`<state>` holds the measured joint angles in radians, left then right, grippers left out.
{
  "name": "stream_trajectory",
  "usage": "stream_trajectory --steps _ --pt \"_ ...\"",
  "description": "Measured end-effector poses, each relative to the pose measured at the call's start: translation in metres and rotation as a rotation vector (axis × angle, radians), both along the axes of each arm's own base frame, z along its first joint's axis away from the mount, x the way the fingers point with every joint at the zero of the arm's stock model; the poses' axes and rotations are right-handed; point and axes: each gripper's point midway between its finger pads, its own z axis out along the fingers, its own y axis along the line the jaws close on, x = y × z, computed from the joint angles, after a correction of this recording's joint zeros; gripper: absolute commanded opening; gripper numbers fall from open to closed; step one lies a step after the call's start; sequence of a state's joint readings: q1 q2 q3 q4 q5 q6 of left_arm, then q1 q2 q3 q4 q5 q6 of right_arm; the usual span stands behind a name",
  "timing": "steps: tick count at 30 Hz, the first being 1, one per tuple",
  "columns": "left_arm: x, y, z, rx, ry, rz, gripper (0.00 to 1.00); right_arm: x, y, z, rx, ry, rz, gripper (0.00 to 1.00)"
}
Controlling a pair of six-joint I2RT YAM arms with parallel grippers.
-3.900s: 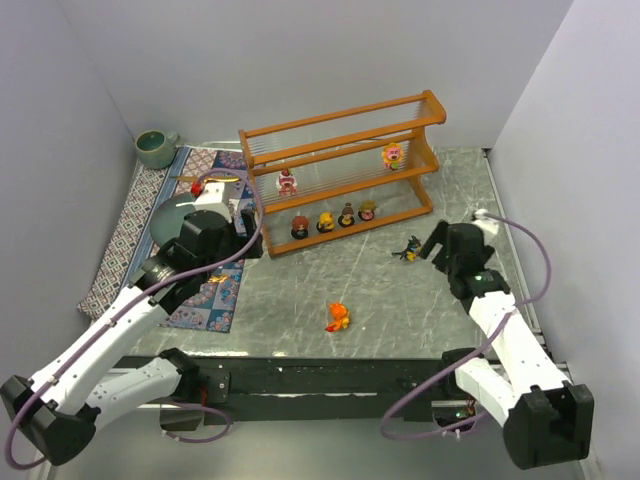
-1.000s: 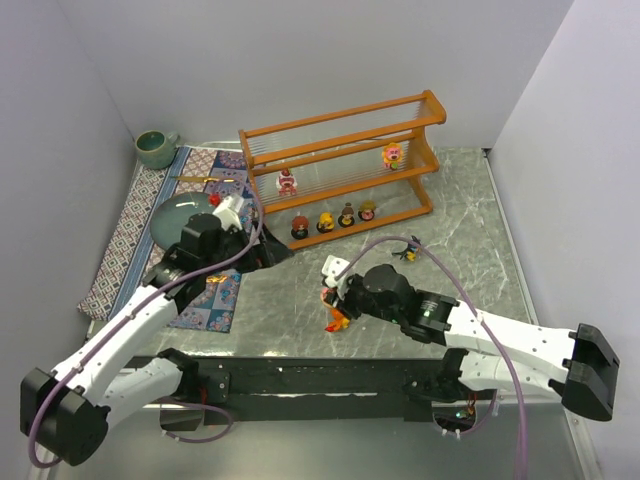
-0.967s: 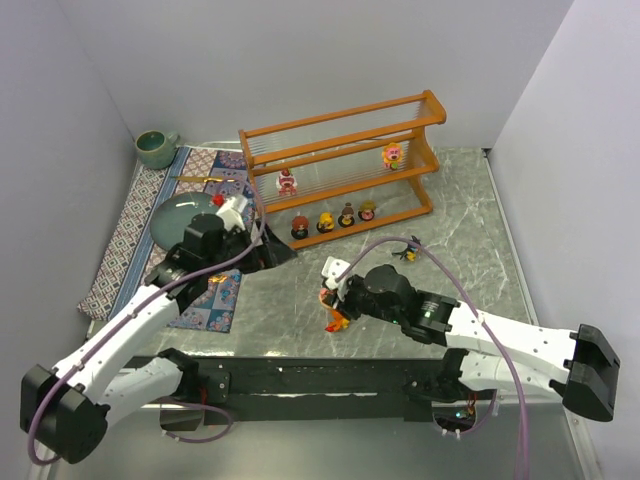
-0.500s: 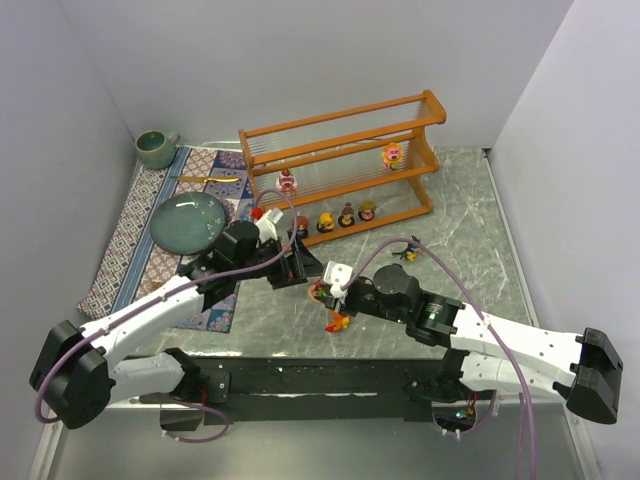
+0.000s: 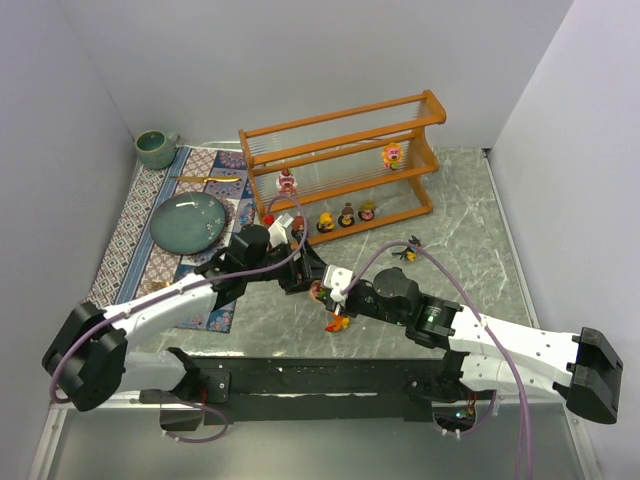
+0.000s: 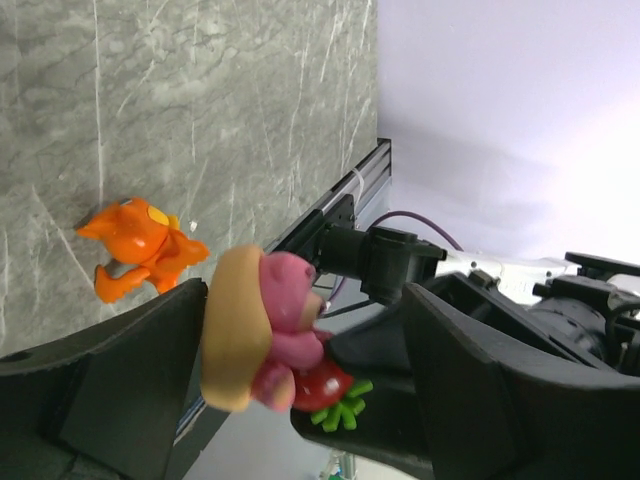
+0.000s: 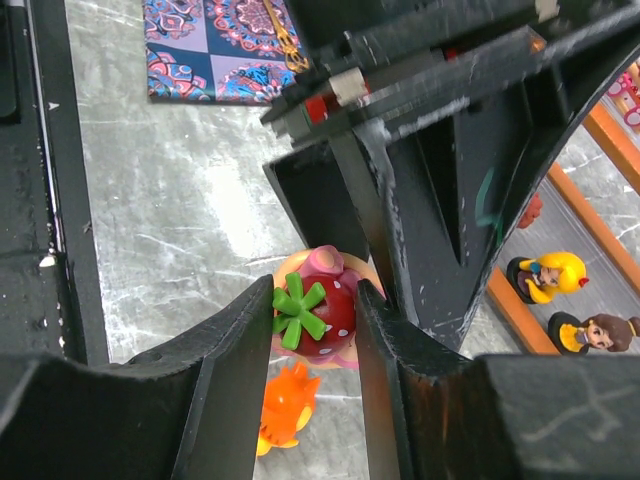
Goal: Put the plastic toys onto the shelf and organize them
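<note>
A pink toy (image 5: 318, 291) with a red strawberry top and a tan base hangs above the table, and my right gripper (image 7: 315, 310) is shut on the strawberry. My left gripper (image 6: 300, 370) stands open around the same toy (image 6: 275, 335), its tan base against one finger. An orange toy (image 5: 338, 321) lies on the table just below. The shelf (image 5: 340, 150) stands at the back with two toys on its middle tier (image 5: 287, 182) (image 5: 393, 155) and several on the bottom tier (image 5: 347, 214). A black toy (image 5: 409, 249) lies on the table in front of the shelf.
A patterned cloth mat (image 5: 140, 215) at the left carries a teal plate (image 5: 188, 221) and a thin gold stick (image 5: 205, 179). A green cup (image 5: 155, 148) sits at the back left corner. A black rail (image 5: 300, 375) runs along the near edge.
My left arm has swung right from the mat to the right gripper. Its jaws now straddle the pink toy and have narrowed slightly. The right gripper has lifted the toy and carried it far to the left.
</note>
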<state>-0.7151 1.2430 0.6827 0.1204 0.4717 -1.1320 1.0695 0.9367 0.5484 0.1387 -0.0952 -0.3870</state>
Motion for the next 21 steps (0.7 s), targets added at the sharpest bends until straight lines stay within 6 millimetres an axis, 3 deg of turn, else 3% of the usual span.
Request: stream_trajectory --steps 4,7,8,10,11,14,21 --pt "0.002 -0.004 -0.006 -0.005 0.025 0.001 0.69 0.0 0.001 0.001 0.001 -0.004 0.005 0.03" --pt "0.003 -0.007 -0.01 -0.008 0.043 -0.001 0.53 -0.001 0.001 0.0 0.0 -0.006 0.01 0.03" --pt "0.004 -0.007 -0.012 -0.004 0.048 0.001 0.42 -0.001 0.001 0.0 -0.004 -0.009 0.01 0.03" --pt "0.007 -0.006 -0.019 0.011 0.063 0.016 0.29 0.0 -0.001 -0.001 -0.012 -0.016 0.006 0.05" --pt "0.008 -0.006 -0.021 0.014 0.07 0.02 0.16 0.0 -0.001 -0.001 -0.012 -0.015 0.006 0.07" --pt "0.01 -0.005 -0.025 0.025 0.075 0.029 0.01 0.0 -0.003 -0.006 -0.034 -0.009 0.006 0.15" --pt "0.012 -0.005 -0.026 0.037 0.068 0.042 0.01 -0.002 -0.001 -0.007 -0.036 -0.009 0.013 0.16"
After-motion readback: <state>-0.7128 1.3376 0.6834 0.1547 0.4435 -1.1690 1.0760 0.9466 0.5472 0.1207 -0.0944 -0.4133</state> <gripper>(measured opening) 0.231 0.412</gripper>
